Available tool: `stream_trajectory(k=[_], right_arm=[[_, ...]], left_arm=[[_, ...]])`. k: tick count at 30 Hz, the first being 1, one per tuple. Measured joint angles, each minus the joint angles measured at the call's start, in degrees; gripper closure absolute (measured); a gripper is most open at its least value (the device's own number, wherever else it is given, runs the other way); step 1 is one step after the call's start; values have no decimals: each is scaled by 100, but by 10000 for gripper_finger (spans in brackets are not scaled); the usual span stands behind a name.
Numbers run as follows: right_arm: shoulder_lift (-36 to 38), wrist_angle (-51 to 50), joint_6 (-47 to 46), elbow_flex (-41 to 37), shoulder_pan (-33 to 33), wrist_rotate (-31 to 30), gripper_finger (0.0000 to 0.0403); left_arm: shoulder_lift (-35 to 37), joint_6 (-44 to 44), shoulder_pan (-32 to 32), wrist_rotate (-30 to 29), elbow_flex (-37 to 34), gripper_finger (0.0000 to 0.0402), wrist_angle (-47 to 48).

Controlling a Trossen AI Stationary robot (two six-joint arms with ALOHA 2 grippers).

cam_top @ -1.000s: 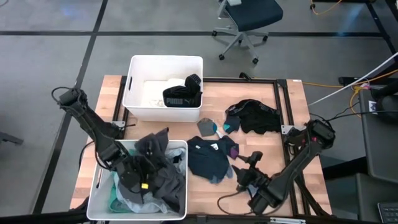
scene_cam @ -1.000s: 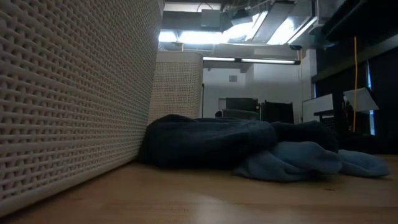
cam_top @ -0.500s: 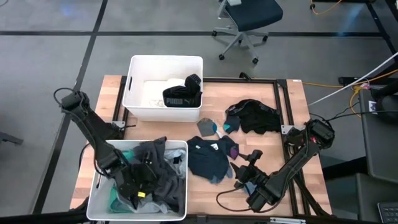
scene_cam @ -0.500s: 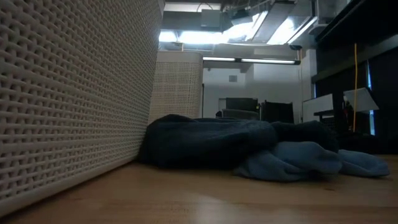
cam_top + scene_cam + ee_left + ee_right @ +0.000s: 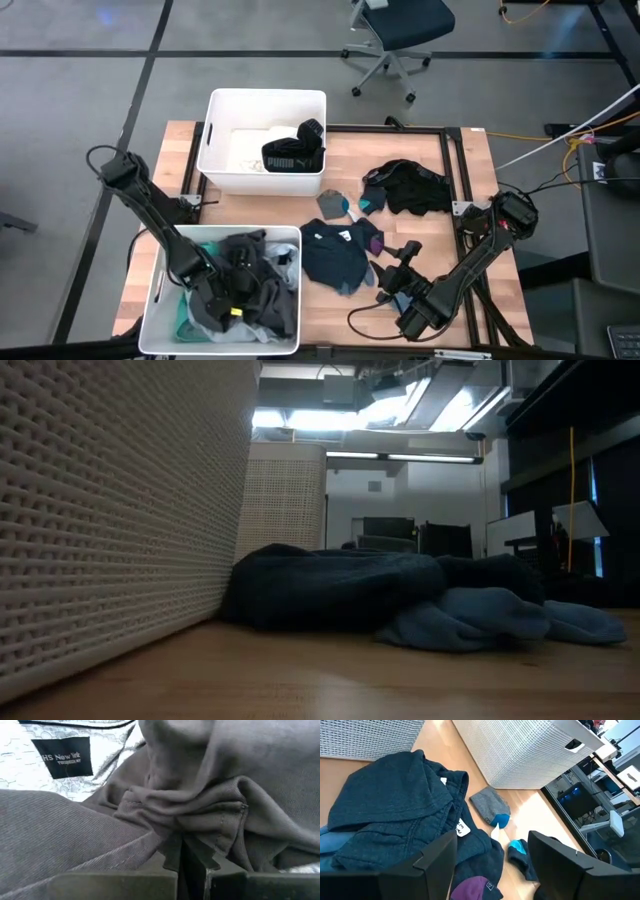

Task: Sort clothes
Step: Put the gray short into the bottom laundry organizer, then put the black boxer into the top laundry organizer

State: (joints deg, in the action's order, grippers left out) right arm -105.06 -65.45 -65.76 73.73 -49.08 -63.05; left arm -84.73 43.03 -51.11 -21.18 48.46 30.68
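My left gripper (image 5: 235, 300) is down in the near white bin (image 5: 150, 310), shut on a grey garment (image 5: 255, 285) that lies heaped on other clothes there, with teal cloth showing at the bin's left. My right gripper (image 5: 395, 255) is open and empty, hovering just right of a dark teal garment (image 5: 335, 258) that lies flat on the table. A black garment with PUMA lettering (image 5: 292, 155) lies in the far white bin (image 5: 215, 150). A black garment (image 5: 415, 190) and a small grey and blue piece (image 5: 335, 205) lie on the table. My left gripper pinches a bunched fold of the grey garment (image 5: 195, 822) between its two fingers. Several layers gather at the fingertips (image 5: 172, 852). The cloth lies slack around the fingers and rests on the heap in the bin.
The near bin's wall (image 5: 110, 510) fills the left of the low view, with the dark garment (image 5: 330, 590) and a blue piece (image 5: 480, 615) beyond it. A black label on pale cloth (image 5: 62, 757) shows in the bin. A purple piece (image 5: 375, 242) lies by the teal garment.
My left gripper has gone down and toward the table's near edge into the near bin, still shut on the grey garment. The garment, which stood raised over the bin's far rim, has sunk into the bin and spread on the heap.
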Motion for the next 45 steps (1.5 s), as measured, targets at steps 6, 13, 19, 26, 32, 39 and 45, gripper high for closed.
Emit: stream_trajectory(k=[6, 13, 19, 26, 32, 39, 45], right_arm=[[0, 2, 2, 0, 0, 1, 157], [0, -12, 10, 0, 0, 1, 157], [0, -20, 24, 0, 0, 2, 157], [-4, -56, 114, 0, 119, 147, 157], [-7, -8, 173, 0, 387, 441, 157], [-7, -97, 308, -1, 616, 610, 157], [-5, -953, 122, -2, 654, 516, 157]], left_arm=[[745, -217, -11, 75, 257, 396, 168], [1755, -634, -17, -104, 479, 396, 72], [2493, -1092, -15, -545, 573, 396, 4], [2721, -2812, 90, -2505, 582, 396, -1142], [2495, -3931, 858, -3144, 591, 396, -2078], [2236, -4152, 2494, -425, 419, 396, -2508], [2243, -4718, 3229, 174, -78, 396, -3887]])
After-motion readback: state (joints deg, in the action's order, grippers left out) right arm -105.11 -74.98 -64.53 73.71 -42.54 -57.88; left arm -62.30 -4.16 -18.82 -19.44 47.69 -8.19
